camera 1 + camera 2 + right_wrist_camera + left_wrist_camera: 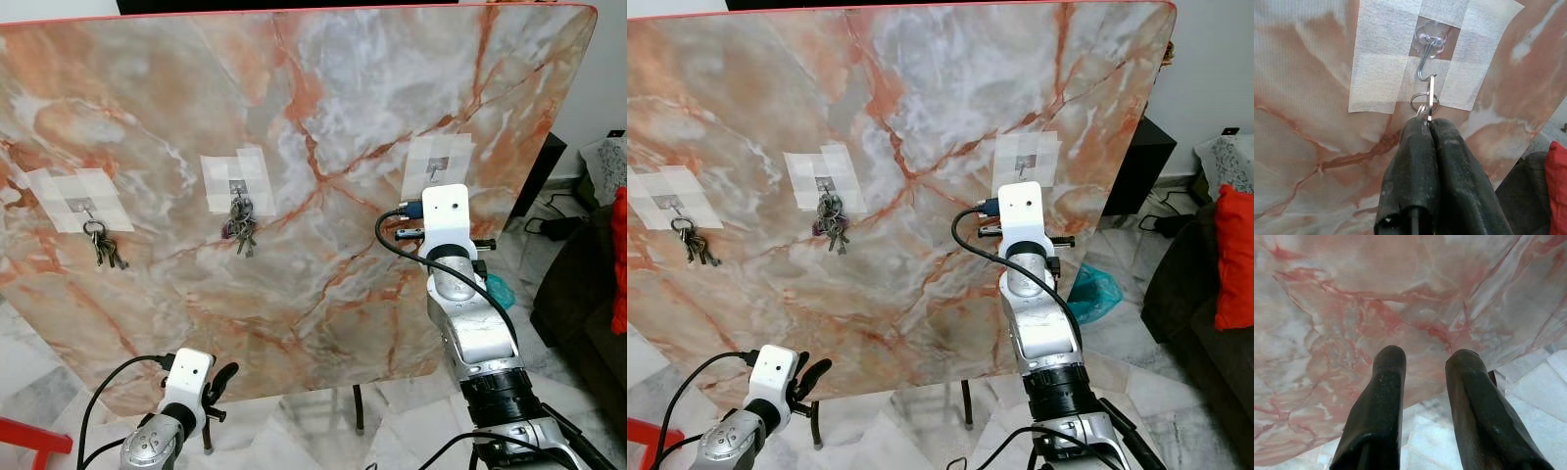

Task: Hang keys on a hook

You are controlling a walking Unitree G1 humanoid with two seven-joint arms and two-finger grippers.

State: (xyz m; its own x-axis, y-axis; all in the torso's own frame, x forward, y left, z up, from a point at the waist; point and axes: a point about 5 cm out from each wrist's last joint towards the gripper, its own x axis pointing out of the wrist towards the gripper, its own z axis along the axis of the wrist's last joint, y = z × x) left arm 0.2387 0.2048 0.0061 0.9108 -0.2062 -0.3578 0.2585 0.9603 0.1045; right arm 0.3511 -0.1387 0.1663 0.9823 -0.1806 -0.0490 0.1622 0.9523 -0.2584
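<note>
A marble-patterned board (323, 117) stands upright before me with three taped hooks. The left hook (86, 208) and middle hook (236, 188) each carry a bunch of keys (241, 227). My right gripper (1428, 122) is raised to the right hook (1426, 61) and is shut on a key ring (1424, 102); the ring's upper loop touches the hook's tip just below its curl. The right arm (453, 245) covers the gripper from the head views. My left gripper (1425, 362) hangs low by the board's lower edge, open and empty.
The board rests on a dark stand (358, 409) over a pale tiled floor. A dark sofa with a red cushion (1234, 259) sits to the right. A teal bag (1092, 292) lies behind the board's right edge. A red object (29, 441) is at lower left.
</note>
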